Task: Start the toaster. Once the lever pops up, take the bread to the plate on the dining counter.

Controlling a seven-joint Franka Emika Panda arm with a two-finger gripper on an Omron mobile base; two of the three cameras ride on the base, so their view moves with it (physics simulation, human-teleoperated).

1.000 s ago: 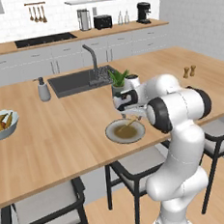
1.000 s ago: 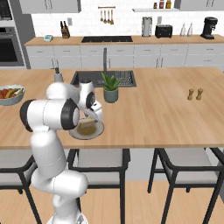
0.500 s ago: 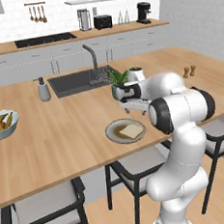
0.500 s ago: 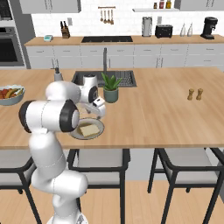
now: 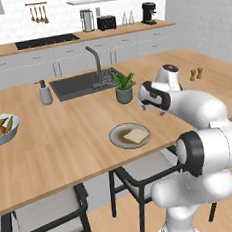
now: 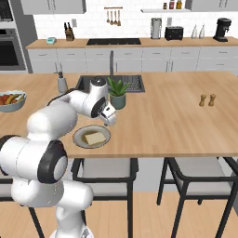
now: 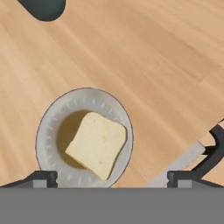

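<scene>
Wood surface: the dining counter (image 5: 65,143) is a light-wood island with a dark inset sink (image 5: 82,84) toward its far side.
Plate: the plate (image 5: 129,136) lies flat near the counter's near edge, grey-brown with a darker centre; in the hand view its ribbed rim (image 7: 52,113) is mostly visible.
Bread: the bread (image 5: 136,135) lies flat inside the plate, one light tan square slice, resting on the dark centre and reaching toward the rim on one side; also seen at (image 7: 98,144) and (image 6: 95,138).
Gripper: the gripper (image 6: 110,122) hangs above the counter just beside the plate, apart from the bread; its jaws stand wide, released, with nothing between them. Both finger tips (image 7: 43,178) show at the bottom of the hand view, one on each side of the plate.
Toaster: the toaster (image 5: 106,22) stands on the far wall counter, well apart from the plate, beside a metal canister (image 5: 86,20).
Other items: potted plant (image 5: 123,86) behind the plate; fruit bowl (image 5: 0,130) at the counter's left end; salt and pepper shakers (image 6: 207,100) to the right.
</scene>
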